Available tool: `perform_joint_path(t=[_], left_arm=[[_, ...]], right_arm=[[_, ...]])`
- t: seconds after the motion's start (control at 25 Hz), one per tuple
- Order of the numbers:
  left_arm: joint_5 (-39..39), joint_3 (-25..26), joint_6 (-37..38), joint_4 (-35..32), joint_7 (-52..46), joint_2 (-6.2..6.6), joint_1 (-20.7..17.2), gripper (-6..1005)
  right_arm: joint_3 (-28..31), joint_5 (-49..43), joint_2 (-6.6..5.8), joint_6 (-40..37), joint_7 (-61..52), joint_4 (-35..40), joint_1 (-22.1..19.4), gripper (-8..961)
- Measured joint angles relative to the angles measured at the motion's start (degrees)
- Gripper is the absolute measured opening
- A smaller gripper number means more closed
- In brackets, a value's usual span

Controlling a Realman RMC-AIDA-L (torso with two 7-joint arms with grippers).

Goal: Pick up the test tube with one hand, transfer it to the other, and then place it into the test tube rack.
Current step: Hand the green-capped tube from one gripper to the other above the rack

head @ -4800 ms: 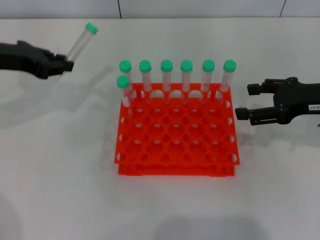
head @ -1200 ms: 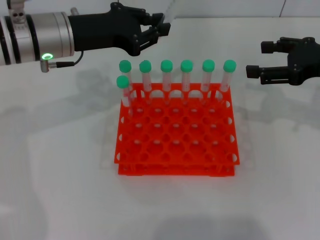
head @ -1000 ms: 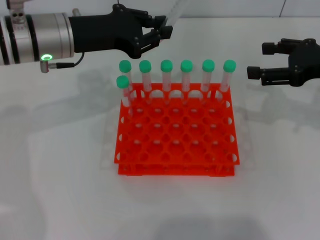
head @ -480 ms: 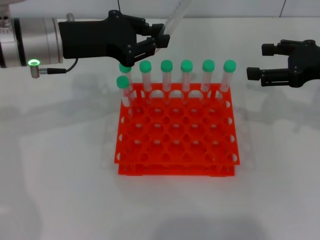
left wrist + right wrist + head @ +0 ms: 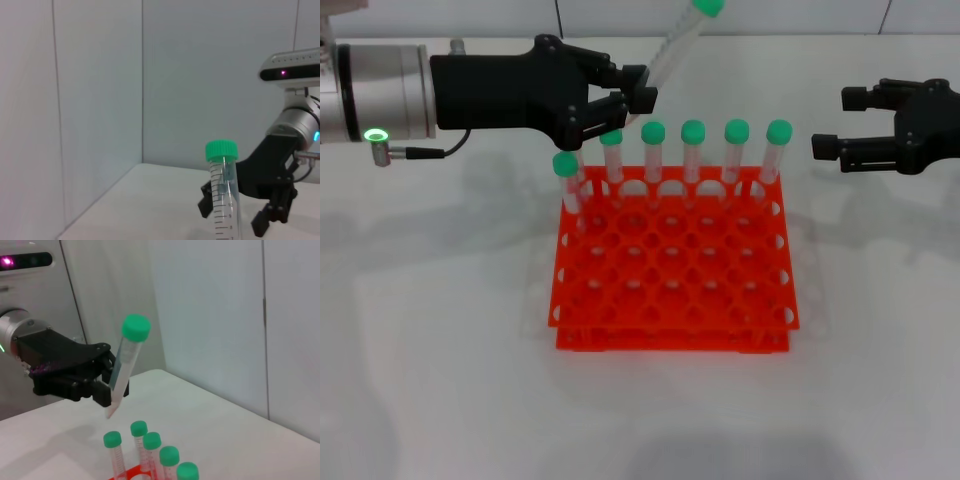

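Left gripper (image 5: 632, 100) clamps my tube (image 5: 672, 45) by its tip, tilted, above rack (image 5: 672, 262) back row; right gripper (image 5: 832, 123) waits wide apart.

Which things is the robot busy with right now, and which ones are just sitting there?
Busy with:
- test tube, gripped near its lower end, tilted, cap up
- left gripper, holding it above the rack's back row
- right gripper, open, waiting to the rack's right
- test tube rack

Just sitting there:
- seven other capped tubes standing in the rack
- white table
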State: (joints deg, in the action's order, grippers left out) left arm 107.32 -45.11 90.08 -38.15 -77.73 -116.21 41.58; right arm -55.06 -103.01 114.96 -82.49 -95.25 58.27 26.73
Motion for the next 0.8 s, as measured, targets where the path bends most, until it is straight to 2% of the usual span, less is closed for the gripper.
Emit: perform_joint_path(t=[0.8], left_arm=[[1.7,-0.7,0.9,0.3,-1.0,0.08,-0.3,208]], right_arm=[[0.7,1.1,-0.09,0.1,-0.1,0.4,0.6,843]])
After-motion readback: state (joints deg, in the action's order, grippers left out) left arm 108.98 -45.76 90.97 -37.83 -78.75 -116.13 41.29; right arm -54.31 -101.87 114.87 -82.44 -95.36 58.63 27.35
